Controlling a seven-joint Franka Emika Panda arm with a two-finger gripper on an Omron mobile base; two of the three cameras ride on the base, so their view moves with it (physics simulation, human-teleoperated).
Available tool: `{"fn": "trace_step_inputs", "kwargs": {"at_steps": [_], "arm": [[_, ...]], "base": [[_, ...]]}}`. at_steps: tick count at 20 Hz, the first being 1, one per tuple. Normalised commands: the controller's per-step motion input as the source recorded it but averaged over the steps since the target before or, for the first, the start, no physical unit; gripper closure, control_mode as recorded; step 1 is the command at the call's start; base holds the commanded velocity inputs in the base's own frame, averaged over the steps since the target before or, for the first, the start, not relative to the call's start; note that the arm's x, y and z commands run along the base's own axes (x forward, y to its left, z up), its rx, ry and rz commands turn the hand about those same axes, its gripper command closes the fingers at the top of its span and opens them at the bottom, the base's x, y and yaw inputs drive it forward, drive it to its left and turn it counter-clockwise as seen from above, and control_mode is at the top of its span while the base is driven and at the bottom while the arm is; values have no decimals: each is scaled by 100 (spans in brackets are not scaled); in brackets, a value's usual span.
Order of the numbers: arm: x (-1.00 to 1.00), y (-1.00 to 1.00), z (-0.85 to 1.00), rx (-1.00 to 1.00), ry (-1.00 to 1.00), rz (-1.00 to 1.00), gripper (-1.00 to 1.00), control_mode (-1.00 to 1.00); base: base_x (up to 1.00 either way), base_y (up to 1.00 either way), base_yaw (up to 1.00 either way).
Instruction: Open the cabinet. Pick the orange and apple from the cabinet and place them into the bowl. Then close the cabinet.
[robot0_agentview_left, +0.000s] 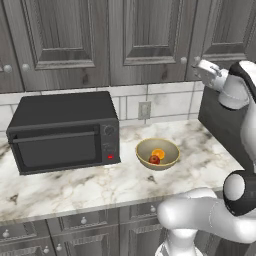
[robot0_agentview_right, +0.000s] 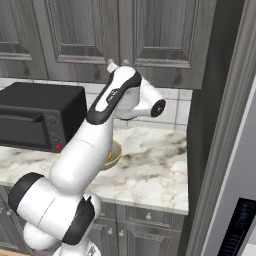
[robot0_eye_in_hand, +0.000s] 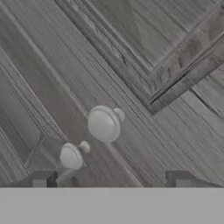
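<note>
**Inspector:** Left base view?
**Me:** The cabinet (robot0_agentview_left: 150, 40) doors look shut. The orange (robot0_agentview_left: 158, 153) and apple (robot0_agentview_left: 154, 160) lie in the bowl (robot0_agentview_left: 161, 166) on the counter (robot0_agentview_left: 75, 185). My end effector (robot0_agentview_left: 201, 66) is up by the doors.
**Inspector:** Right base view?
**Me:** My arm hides most of the bowl.
**Inspector:** Hand view?
**Me:** Jaws spread, grasping nothing. The larger knob (robot0_eye_in_hand: 103, 124) is just ahead. I judge the door rigid and the small, slick knob its only hold.

The arm (robot0_agentview_right: 80, 165) is glossy white, built of rounded tubular links; dark, near-black bands ring its joints; 1 black stripe runs along the upper link; a round white cap with a dark centre closes 1 joint; 2 small dark fingertips (robot0_eye_in_hand: 43, 178) are blocky, with paler grey faces.
</note>
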Motion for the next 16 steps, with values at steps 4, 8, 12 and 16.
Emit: {"fn": "trace_step_inputs", "kwargs": {"at_steps": [4, 8, 12, 16], "arm": [[100, 95, -28, -13, 21, -10, -100, -100], [100, 66, -27, -8, 13, -15, -100, -100], [100, 34, -43, -3, 9, -11, -100, -100], [100, 38, -65, -6, 4, -11, -100, -100]], "base": [[0, 0, 0], [0, 0, 0], [0, 0, 0], [0, 0, 0]]}}
